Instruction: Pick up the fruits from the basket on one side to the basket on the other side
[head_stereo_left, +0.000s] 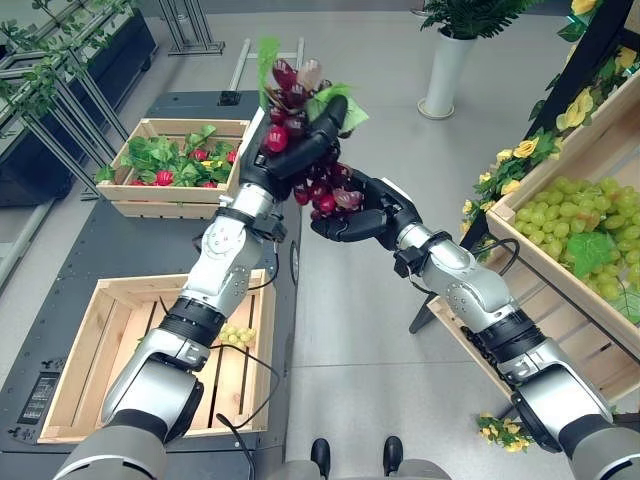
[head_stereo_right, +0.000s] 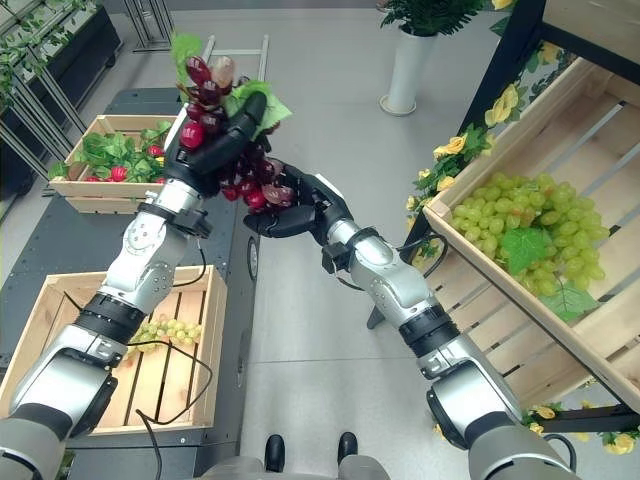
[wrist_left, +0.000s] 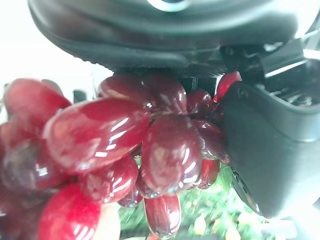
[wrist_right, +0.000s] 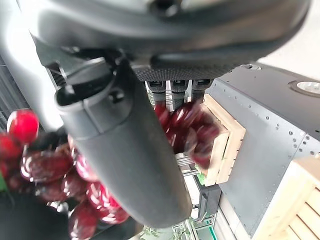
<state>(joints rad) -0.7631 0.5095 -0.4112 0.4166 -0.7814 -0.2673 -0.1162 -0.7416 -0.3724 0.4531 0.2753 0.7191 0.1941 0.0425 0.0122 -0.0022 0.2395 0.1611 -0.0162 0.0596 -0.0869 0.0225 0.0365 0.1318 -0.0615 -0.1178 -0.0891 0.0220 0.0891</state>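
Dark red grapes (head_stereo_left: 318, 185) with green leaves, pale green grapes (head_stereo_right: 520, 215), light wooden crates (head_stereo_left: 85, 345).

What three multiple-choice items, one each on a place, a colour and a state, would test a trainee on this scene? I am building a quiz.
1. Where is the red grape bunch?
A. in the near crate
B. in the air between both hands
C. on the floor

2. What colour are the grapes in the near crate?
A. green
B. red
C. black

3. How is the left hand?
A. flat open
B. curled round the bunch
C. resting on a crate

Answers: 1 B, the left hand and right hand meet at it, above the floor. 2 A, a small green bunch lies there. 3 B, its fingers wrap the grapes.
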